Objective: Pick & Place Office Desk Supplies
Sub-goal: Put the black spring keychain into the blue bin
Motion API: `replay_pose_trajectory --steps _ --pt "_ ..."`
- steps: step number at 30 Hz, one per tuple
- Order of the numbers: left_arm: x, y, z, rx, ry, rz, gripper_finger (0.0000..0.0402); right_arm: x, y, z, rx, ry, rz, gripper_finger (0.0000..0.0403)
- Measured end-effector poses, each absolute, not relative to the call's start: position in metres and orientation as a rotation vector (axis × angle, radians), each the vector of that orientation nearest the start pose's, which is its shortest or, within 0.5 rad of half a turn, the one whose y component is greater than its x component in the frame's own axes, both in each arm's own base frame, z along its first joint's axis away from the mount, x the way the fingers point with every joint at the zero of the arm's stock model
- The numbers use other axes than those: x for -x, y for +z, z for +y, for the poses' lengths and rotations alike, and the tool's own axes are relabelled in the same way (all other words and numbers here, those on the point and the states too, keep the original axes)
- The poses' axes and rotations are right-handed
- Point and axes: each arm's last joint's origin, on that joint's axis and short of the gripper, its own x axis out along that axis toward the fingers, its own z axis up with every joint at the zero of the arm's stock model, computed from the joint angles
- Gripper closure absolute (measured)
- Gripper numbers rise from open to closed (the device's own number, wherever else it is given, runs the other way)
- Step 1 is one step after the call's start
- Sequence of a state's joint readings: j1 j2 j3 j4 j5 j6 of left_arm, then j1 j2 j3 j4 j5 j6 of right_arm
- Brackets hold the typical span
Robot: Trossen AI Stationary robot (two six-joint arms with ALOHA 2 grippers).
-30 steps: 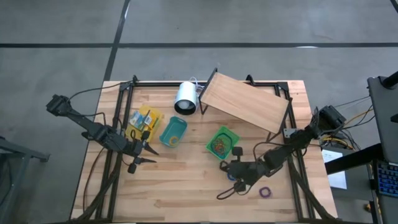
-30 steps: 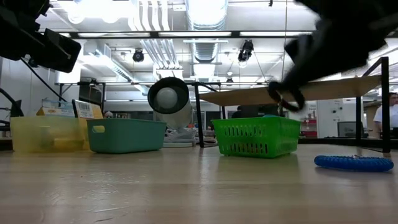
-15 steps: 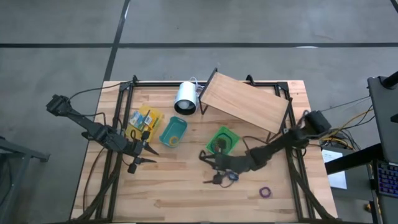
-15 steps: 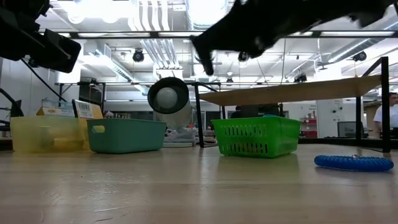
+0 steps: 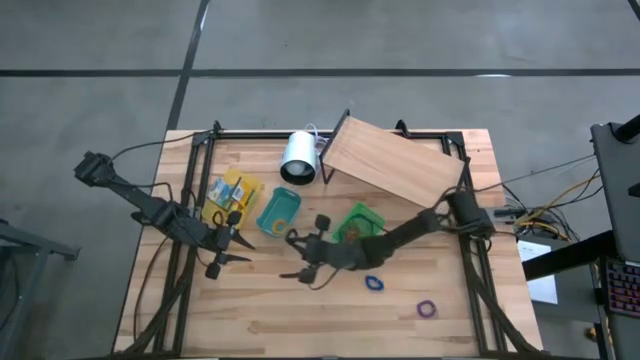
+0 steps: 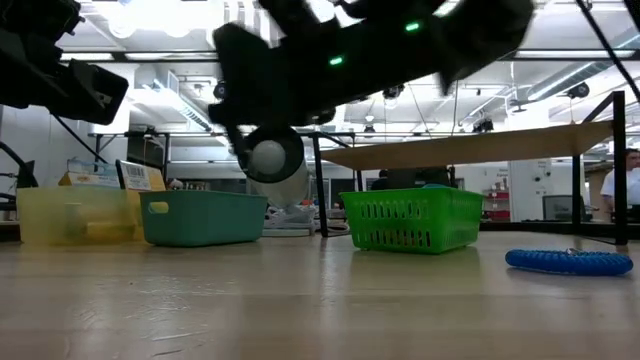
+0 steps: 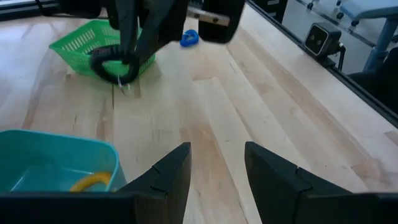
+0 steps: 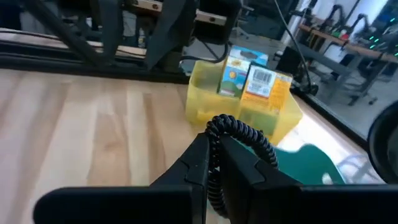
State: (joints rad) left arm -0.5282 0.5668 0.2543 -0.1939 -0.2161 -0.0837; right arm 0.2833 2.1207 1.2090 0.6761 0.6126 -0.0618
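At the table's left side, the left gripper (image 5: 243,246) hangs idle with jaws parted and empty, beside the yellow bin (image 5: 231,195) of boxed supplies and the teal bin (image 5: 279,211) holding a yellow band. Right of these, the right gripper (image 5: 297,240) is clamped on a black coiled band (image 8: 239,132) near the teal bin, so this placement is judged unfinished. Further right, the green basket (image 5: 357,226) holds sorted bands, while a blue band (image 5: 375,284) and a purple band (image 5: 427,309) lie loose on the table.
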Motion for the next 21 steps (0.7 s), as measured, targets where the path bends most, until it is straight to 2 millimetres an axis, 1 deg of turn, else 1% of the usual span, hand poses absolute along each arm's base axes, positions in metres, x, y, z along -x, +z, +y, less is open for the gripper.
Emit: replay_pose_trajectory --steps 5,7,16,21 --pt "-0.118 0.18 -0.061 -0.104 -0.285 0.488 0.0249 -0.458 0.146 0.102 0.178 -0.392 0.199 0.0381" --pt "-0.118 0.18 -0.062 -0.104 -0.285 0.488 0.0249 -0.466 0.145 0.099 0.174 -0.404 0.192 0.038" --pt "-0.117 0.179 -0.061 -0.109 -0.284 0.501 0.0249 -0.492 0.143 0.087 0.15 -0.425 0.158 0.038" --pt "-0.117 0.179 -0.061 -0.11 -0.284 0.503 0.0249 -0.501 0.141 0.077 0.138 -0.378 0.15 0.038"
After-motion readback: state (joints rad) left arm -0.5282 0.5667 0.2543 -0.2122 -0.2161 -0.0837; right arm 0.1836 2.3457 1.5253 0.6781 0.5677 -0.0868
